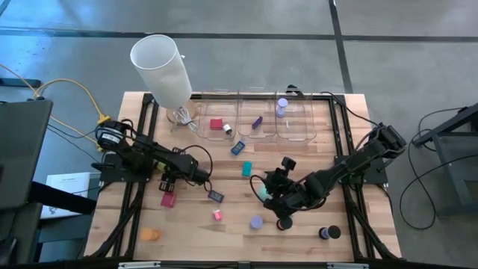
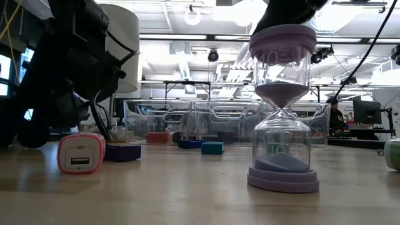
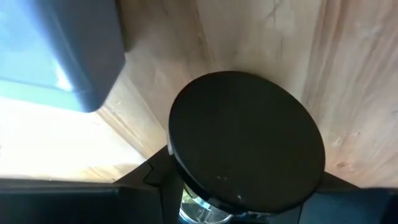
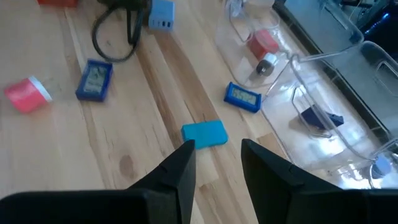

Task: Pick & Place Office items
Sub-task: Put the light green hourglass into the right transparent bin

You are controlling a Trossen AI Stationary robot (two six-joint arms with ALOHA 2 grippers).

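My left gripper point(image 1: 169, 181) is low over the table's left half. A black round cap point(image 3: 245, 143) with glass under it fills the left wrist view and covers the fingertips. A red block point(image 1: 168, 199) lies just near of this gripper. My right gripper point(image 4: 217, 165) is partly open and well above mid-table, its fingers pointing at a teal block point(image 4: 205, 134) that lies flat beyond the tips, untouched. A lavender hourglass point(image 2: 281, 106) stands on its base, and a pink block point(image 2: 81, 153) rests on the wood. A dark blue flat rectangle point(image 4: 94, 81) and a blue one point(image 4: 241, 96) lie flat. My left gripper has the black-capped hourglass between its fingers. Dark finger parts point(image 3: 146, 177) show on either side of the cap's edge point(image 3: 186, 168). The cap reaches past the fingertips and hides the place of contact. Whether it stands on the wood or is lifted, I cannot tell.
Three clear bins point(image 1: 258, 119) line the far edge, holding a red block point(image 1: 216, 125), a purple piece point(image 1: 257, 121) and a lavender-capped piece point(image 1: 281, 107). A tall white cylinder point(image 1: 162, 67) stands at the far left. An orange disc point(image 1: 151, 235) and a black disc point(image 1: 328, 233) sit near the front edge.
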